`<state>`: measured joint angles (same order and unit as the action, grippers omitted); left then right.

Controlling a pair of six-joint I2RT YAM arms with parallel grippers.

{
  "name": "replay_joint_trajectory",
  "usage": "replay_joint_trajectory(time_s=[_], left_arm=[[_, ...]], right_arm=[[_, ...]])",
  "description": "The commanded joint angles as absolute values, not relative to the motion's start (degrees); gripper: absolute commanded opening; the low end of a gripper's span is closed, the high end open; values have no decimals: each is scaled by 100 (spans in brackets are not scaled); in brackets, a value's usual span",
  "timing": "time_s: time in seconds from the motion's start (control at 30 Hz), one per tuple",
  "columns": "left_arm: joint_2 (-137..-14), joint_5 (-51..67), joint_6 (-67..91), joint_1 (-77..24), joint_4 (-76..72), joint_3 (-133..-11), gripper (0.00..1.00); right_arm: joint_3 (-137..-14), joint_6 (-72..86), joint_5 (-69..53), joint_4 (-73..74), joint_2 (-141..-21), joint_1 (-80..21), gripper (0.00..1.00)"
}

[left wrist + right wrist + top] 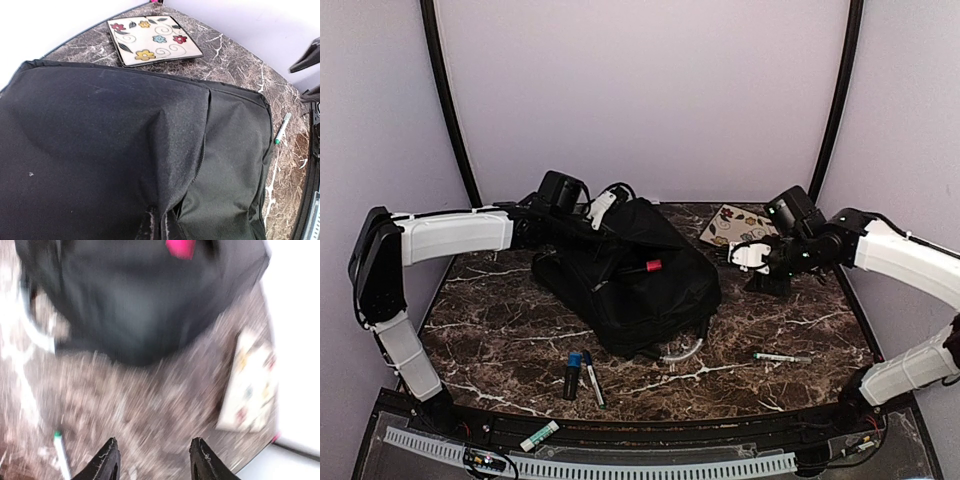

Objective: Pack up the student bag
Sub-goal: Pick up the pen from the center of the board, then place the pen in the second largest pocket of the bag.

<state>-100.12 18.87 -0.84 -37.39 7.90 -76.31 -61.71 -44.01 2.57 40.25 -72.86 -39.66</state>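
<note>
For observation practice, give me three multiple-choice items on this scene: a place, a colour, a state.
1. Where is the flowered square? A) on the table beyond the student bag, far right B) on the bag C) at the near edge
2. What colour is the cap showing on the bag? A) yellow B) white C) red
3. How do the right fingers stand? A) shut on a marker B) apart, nothing between C) gripping the bag
Answers: 1 A, it lies on marble behind the bag; 2 C, red against black; 3 B, a gap shows between them.
</note>
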Motion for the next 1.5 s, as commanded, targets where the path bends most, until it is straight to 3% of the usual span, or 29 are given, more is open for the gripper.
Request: replay_joint_trajectory(time_s=[0.0, 0.2, 0.43, 0.73, 0.93, 1.1, 1.23, 1.47], left_arm=[[-9184, 1761, -217, -3665, -479, -7126, 0], [-9137, 1961, -332, -3665, -206, -7225, 0], [-8948, 2130, -119, -3656, -502, -6972, 0], [-8888, 2222, -119, -3656, -510, -6917, 0], [-8824, 2254, -73, -3656, -604, -6848, 0], [-8855, 2301, -41, -3661, -611, -6846, 0], [-8857, 2401, 7, -3656, -624, -6889, 0], [-8898, 2744, 256, -3643, -790, -6848, 0]], right_arm=[[-5665, -4316, -295, 5268, -7176, -3516, 48], [-4974, -4076, -555, 5598, -7199, -3465, 46], [-4191, -4051, 29, 5162, -7227, -3364, 45], [-3991, -4266, 193, 4887, -7792, -3102, 42], [-3852, -4270, 341, 4614, -8030, -3067, 32], [-3814, -4244, 517, 4411, -8190, -3058, 17], [-4532, -4066, 142, 4791, -8260, -3067, 6], [-7013, -3956, -573, 5452, -8445, -3458, 3]])
